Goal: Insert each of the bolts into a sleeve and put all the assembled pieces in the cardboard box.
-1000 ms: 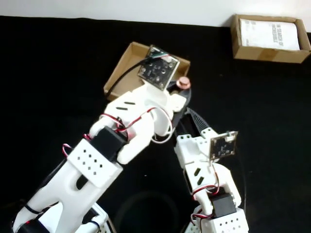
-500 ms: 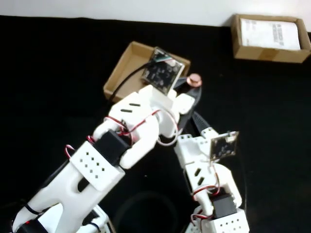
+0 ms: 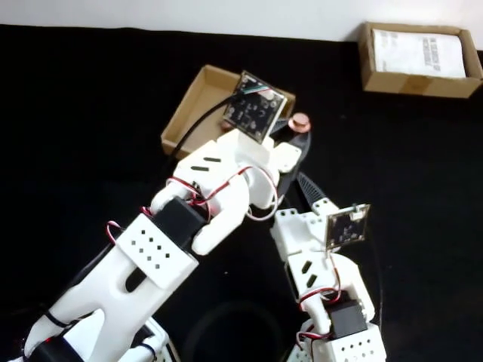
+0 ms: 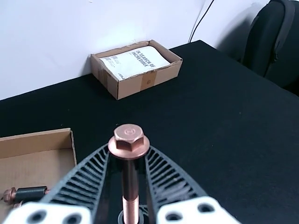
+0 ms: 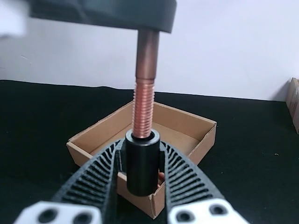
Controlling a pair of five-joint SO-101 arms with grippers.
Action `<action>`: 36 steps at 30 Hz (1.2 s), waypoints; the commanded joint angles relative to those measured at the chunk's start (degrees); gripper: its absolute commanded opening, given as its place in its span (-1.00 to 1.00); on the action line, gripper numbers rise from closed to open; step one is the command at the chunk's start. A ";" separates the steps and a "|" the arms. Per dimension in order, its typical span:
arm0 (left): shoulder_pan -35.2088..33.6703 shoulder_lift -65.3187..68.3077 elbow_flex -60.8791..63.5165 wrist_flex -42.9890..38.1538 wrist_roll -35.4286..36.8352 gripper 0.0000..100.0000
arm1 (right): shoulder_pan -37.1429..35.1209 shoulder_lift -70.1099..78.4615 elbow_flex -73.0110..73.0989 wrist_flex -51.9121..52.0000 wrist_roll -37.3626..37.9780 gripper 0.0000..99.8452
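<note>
The copper bolt (image 4: 129, 139), with a hexagonal flanged head, stands upright, pinched between the left gripper's (image 4: 129, 151) fingers just off the cardboard box's (image 3: 198, 94) right corner. Its threaded tip sits in the top opening of a black cylindrical sleeve (image 5: 141, 168), which is upright and clamped in the right gripper (image 5: 141, 147). The shallow, open, brown box rests on the table towards the far edge. On its floor lies an assembled piece (image 4: 25, 192), a copper bolt through a dark sleeve.

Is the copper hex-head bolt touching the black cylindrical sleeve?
Touching. Right wrist view shows the threaded end of the copper bolt sunk into the black sleeve, no gap.
</note>
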 commanded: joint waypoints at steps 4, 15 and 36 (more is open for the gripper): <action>-0.48 -0.31 -0.40 -1.14 0.00 -0.98 | 0.31 -0.66 5.58 -1.45 0.35 -0.99; 0.92 -3.82 11.38 1.41 0.00 -0.98 | 0.48 -0.66 5.49 -1.54 0.35 -0.99; 0.40 -21.23 -3.56 41.93 -0.35 -0.63 | 0.66 -0.57 -1.54 2.15 0.09 -0.99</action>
